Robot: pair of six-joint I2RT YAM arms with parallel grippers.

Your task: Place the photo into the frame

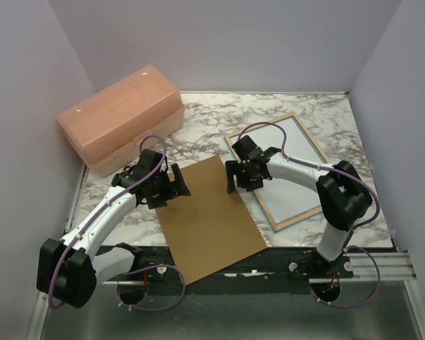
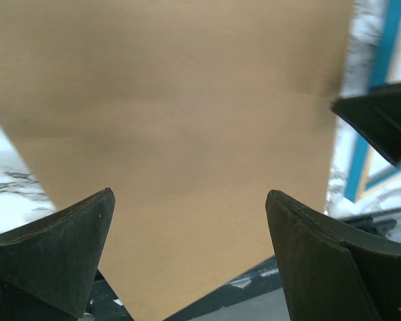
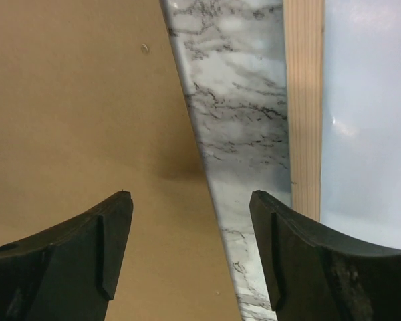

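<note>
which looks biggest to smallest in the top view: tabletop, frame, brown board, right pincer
1. marble tabletop
2. frame and brown board: about alike, not ranked
3. right pincer

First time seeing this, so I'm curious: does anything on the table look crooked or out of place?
The brown backing board lies askew, its near corner hanging past the table's front edge. The frame also sits at a slant, wooden back up.
</note>
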